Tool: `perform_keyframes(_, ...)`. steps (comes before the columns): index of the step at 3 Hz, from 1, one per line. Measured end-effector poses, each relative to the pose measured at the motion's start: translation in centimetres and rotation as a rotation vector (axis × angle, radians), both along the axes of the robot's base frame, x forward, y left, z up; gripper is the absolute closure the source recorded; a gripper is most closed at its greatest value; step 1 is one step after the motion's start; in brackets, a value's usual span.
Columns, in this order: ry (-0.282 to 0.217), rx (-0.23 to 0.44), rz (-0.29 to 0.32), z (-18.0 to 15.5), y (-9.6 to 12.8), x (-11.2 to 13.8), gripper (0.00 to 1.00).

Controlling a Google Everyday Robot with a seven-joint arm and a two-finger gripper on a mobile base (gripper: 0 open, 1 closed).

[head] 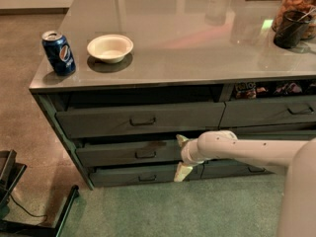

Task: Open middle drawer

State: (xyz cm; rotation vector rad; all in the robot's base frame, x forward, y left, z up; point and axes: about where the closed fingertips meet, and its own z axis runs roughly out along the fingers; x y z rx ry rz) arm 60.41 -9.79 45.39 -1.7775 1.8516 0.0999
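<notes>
The middle drawer (118, 153) is a wide dark grey-green front with a small dark pull handle (145, 154) at its centre. It stands slightly out, with a dark gap above it. My gripper (181, 156) is at the drawer's right end, to the right of the handle. It is open, with one fingertip (181, 139) at the drawer's top edge and the other lower down, in front of the bottom drawer. My white arm (247, 152) reaches in from the right.
A taller drawer (140, 118) lies above and a slimmer one (143, 176) below. More drawers (269, 111) are to the right. On top stand a Pepsi can (58, 52), a white bowl (110, 47) and a dark cup (291, 28). A black stand (19, 201) is on the floor at the left.
</notes>
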Motion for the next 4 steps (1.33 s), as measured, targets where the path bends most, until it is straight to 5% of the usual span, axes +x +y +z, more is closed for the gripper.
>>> perform_keyframes(4,0.07,-0.031,0.058,-5.9,2.6,4.5,0.0)
